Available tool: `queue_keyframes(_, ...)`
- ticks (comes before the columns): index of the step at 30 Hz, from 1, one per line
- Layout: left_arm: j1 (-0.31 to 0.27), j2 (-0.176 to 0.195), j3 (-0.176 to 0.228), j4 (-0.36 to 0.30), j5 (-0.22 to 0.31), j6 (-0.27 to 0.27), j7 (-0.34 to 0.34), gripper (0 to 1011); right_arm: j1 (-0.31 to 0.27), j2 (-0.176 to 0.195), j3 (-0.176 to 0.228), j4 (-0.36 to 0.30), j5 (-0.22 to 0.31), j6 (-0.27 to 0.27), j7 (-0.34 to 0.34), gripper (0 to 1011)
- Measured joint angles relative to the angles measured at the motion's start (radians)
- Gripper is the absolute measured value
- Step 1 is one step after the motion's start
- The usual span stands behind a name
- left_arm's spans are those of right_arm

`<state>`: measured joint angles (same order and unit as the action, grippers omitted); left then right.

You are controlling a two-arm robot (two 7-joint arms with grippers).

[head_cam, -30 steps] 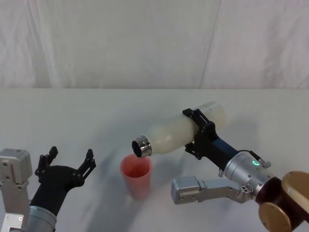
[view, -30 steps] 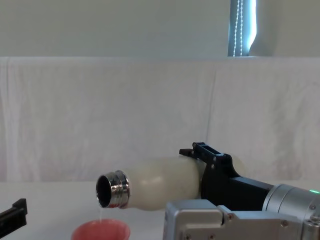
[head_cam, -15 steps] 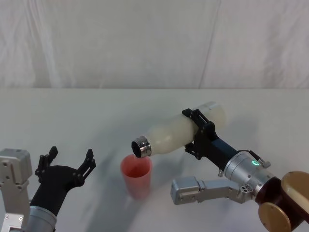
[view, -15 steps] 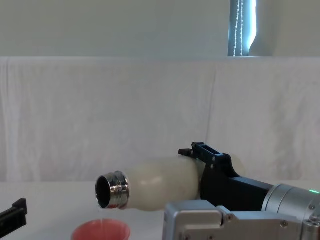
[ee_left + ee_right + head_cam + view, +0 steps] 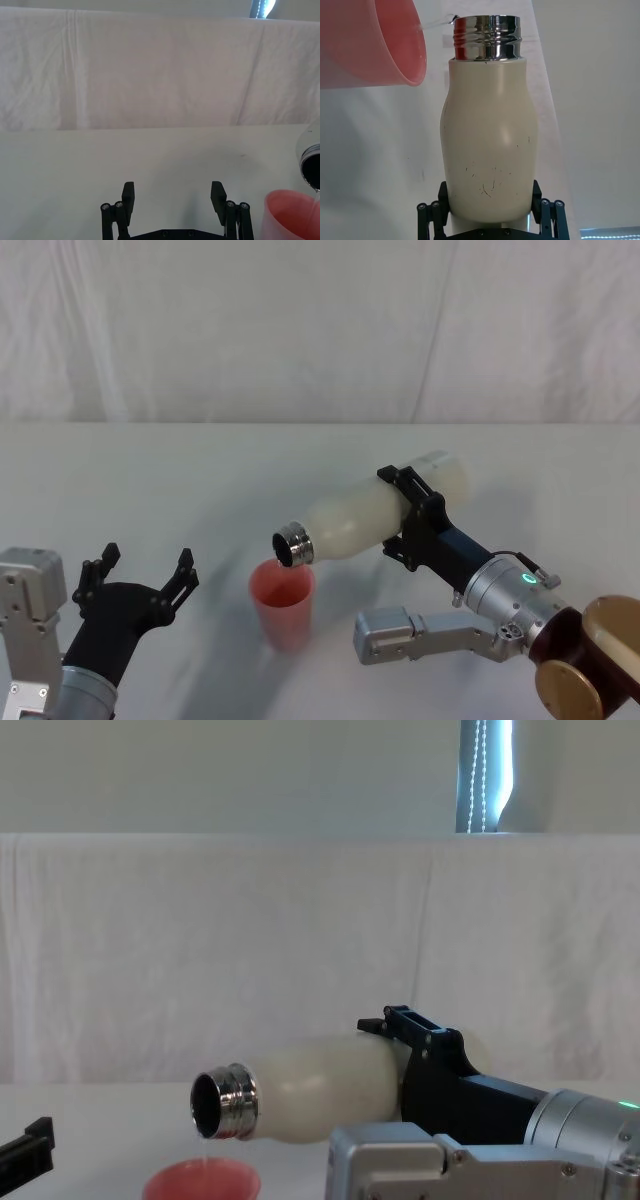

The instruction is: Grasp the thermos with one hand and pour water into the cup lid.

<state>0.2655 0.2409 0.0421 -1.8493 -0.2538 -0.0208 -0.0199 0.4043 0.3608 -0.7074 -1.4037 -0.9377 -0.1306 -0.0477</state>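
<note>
The cream-white thermos (image 5: 375,515) lies tipped almost level in the air, its steel neck (image 5: 292,544) pointing down-left over the salmon-pink cup lid (image 5: 282,602). My right gripper (image 5: 412,517) is shut on the thermos body, seen from behind in the right wrist view (image 5: 490,212). A thin stream of water runs from the neck (image 5: 224,1102) into the cup lid (image 5: 201,1183). The thermos (image 5: 490,150) and cup lid (image 5: 375,45) sit close together in the right wrist view. My left gripper (image 5: 138,575) rests open at the near left, left of the cup lid (image 5: 292,215), holding nothing (image 5: 173,196).
A white cloth covers the table (image 5: 150,480) and hangs as a backdrop (image 5: 200,950) behind. The grey link of my right arm (image 5: 420,632) lies low beside the cup lid on its right.
Both arms and the cup lid hold their places while water keeps trickling.
</note>
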Motion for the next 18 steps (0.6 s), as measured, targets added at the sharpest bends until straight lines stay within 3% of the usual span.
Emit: queue_keyframes(18, 0.000, 0.000, 0.000, 0.000, 0.000, 0.000, 0.000, 1001, -0.001, 0.000, -0.001, 0.000, -0.001, 0.001, -0.003, 951)
